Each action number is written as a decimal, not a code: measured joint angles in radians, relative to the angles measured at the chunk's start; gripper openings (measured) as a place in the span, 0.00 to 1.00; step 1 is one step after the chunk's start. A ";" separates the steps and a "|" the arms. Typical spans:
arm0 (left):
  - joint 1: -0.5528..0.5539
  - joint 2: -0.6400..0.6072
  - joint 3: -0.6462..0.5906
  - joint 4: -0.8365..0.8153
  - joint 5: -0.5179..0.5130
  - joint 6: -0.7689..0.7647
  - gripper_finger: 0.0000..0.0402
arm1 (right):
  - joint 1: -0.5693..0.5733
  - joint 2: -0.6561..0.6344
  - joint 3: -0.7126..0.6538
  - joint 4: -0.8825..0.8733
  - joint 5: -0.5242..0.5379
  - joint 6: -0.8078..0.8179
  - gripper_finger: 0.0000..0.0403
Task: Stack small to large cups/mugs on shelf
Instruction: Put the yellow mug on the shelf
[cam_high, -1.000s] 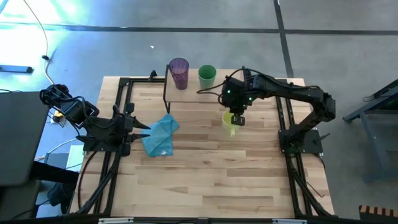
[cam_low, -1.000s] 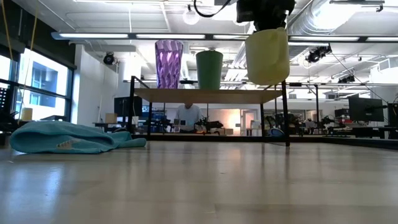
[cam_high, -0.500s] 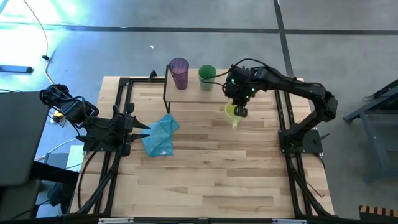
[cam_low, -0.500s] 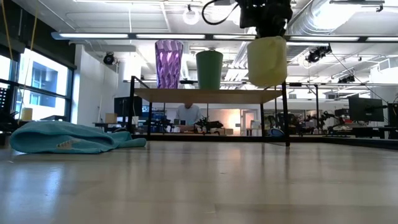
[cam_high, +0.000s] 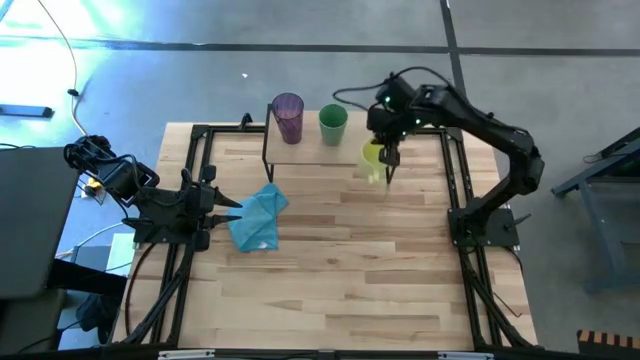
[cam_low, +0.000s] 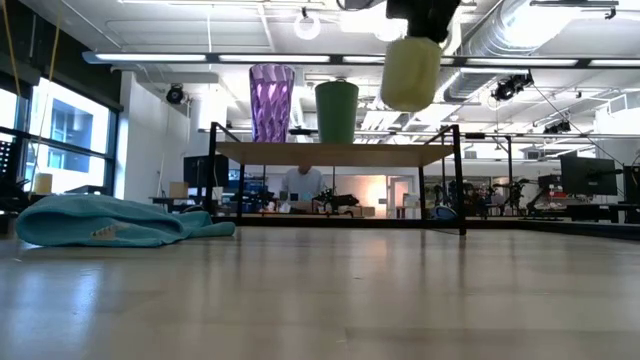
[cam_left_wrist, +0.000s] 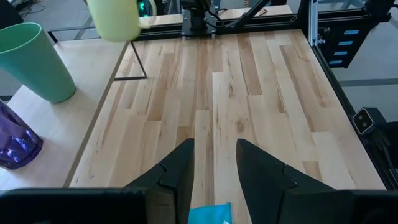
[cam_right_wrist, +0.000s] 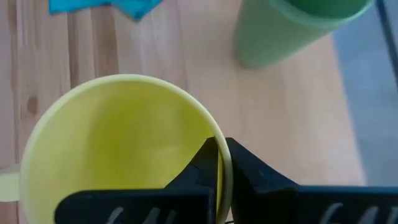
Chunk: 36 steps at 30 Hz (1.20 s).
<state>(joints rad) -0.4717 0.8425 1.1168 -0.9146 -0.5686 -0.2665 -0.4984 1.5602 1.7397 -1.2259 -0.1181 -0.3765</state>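
From above, the right gripper (cam_high: 386, 157) pinched the yellow-green mug (cam_high: 373, 156) by its rim beside the green cup (cam_high: 333, 122); the left gripper (cam_high: 222, 203) waited open. From table level, the mug hung above the shelf (cam_low: 340, 152), so an early release could topple it onto the cup.

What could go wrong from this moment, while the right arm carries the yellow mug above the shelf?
1. The right pincer pinches only the rim of the yellow-green mug; so thin a hold may let it tilt or slip before it is set down.
2. The mug hangs close beside the green cup on the shelf; coming down, it might knock that cup, perhaps into the purple tumbler.
3. It hangs near the shelf's end, so it could land partly off the edge.
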 joint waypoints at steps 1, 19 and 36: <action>0.000 0.000 0.000 0.000 0.000 0.000 0.27 | -0.005 0.000 0.022 -0.006 0.000 -0.004 0.00; 0.000 0.000 0.000 0.028 -0.027 0.000 0.27 | -0.114 0.044 0.154 -0.055 -0.026 -0.062 0.00; 0.000 0.000 0.000 0.030 -0.027 0.000 0.27 | -0.245 0.145 0.169 -0.050 -0.060 -0.176 0.00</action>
<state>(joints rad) -0.4717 0.8422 1.1168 -0.8848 -0.5957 -0.2661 -0.7435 1.7052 1.9092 -1.2763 -0.1776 -0.5523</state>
